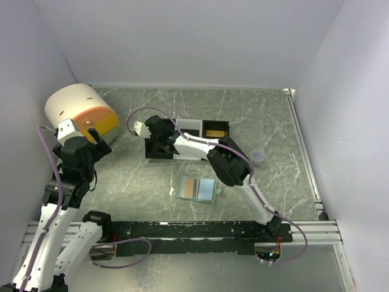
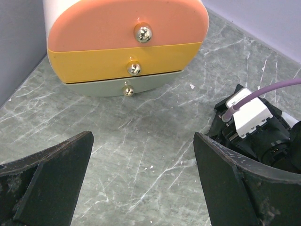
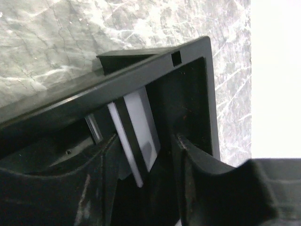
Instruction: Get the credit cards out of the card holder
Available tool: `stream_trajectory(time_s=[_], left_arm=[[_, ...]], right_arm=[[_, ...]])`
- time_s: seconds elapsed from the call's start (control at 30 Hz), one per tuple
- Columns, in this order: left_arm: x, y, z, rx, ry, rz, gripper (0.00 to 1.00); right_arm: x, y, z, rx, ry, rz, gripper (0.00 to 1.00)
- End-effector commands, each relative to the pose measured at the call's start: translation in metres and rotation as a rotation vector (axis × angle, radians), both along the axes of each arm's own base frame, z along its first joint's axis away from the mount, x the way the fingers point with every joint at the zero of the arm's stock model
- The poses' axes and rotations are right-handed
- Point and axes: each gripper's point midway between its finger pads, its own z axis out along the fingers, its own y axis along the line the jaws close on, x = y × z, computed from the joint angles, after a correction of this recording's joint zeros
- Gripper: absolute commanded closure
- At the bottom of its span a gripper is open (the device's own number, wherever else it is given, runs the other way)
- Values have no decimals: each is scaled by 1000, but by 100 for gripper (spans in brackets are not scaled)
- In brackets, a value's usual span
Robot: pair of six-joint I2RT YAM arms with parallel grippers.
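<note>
Grey marbled table (image 1: 273, 121); a rounded drawer unit (image 1: 79, 112) well to the left of the tray (image 1: 203, 128), which is black, has compartments and sits mid-table. Right arm stretched across so that the right gripper (image 1: 159, 141) is down inside the tray's left-end compartment. Its jaws stand partly apart there, and a pale card (image 3: 141, 127) is on edge between them. The gap looks wider than the card, so nothing appears pinched. Left gripper (image 2: 143, 136) is far left of the tray, facing the drawers, with its jaws wide and empty. Card holder (image 1: 197, 189) lies open and flat on the arm-base side of the tray's middle. It is apart from the tray, with its long axis running left to right, parallel to the tray's long side. A tan card (image 1: 189, 188) seems to sit on its left panel; whether the pale blue right panel has a card cannot be told. Judgement: from the tray the holder lies back toward the bases and slightly right, close to the right arm's elbow. The right arm is clearly the nearer one, so the next reach is a pull-back rather than a stretch.
</note>
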Motion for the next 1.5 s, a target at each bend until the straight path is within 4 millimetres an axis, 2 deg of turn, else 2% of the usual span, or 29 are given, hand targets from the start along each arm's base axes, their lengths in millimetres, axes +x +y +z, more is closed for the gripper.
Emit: stream_trajectory(time_s=[0.0, 0.13, 0.33, 0.53, 0.6, 0.67, 0.73, 0.77, 0.8, 0.83, 0.87, 0.9, 1.03, 1.13, 1.3, 1.47], left_arm=[[1, 1, 0, 9, -2, -5, 0], [2, 0, -1, 9, 3, -11, 0], [3, -2, -3, 10, 14, -20, 0], [3, -2, -4, 11, 18, -21, 0], [3, -2, -4, 10, 21, -21, 0], [3, -2, -5, 11, 23, -18, 0], [3, -2, -4, 10, 23, -14, 0], [2, -1, -4, 11, 24, -12, 0], [2, -1, -4, 11, 21, -10, 0], [2, -1, -3, 11, 19, -10, 0], [1, 0, -3, 11, 17, -9, 0], [1, 0, -3, 11, 16, -9, 0], [2, -2, -4, 9, 18, -22, 0], [3, -3, -5, 10, 27, -21, 0], [2, -1, -6, 11, 36, -11, 0], [1, 1, -6, 14, 28, -2, 0]], right_arm=[[-5, -2, 6, 27, 39, 4, 50], [-6, -2, 10, 49, 62, 10, 42], [-10, 3, 19, 119, 101, 19, 40], [-16, 13, 39, 223, 142, 42, 37], [-18, 17, 54, 283, 143, 45, 37], [-20, 18, 80, 378, 125, 30, 36], [-24, 11, 109, 514, 107, -20, 34], [-25, 4, 129, 591, 85, -54, 33], [-28, -11, 153, 682, 55, -110, 33], [-29, -26, 168, 773, 35, -169, 31], [-31, -46, 175, 880, 36, -264, 23], [-32, -67, 180, 976, 48, -357, 19], [-55, -118, 169, 1174, 261, -531, 17], [-85, -133, 149, 1145, 375, -572, 15], [-128, -159, 129, 1148, 480, -661, 14], [-165, -177, 100, 1123, 598, -751, 21]])
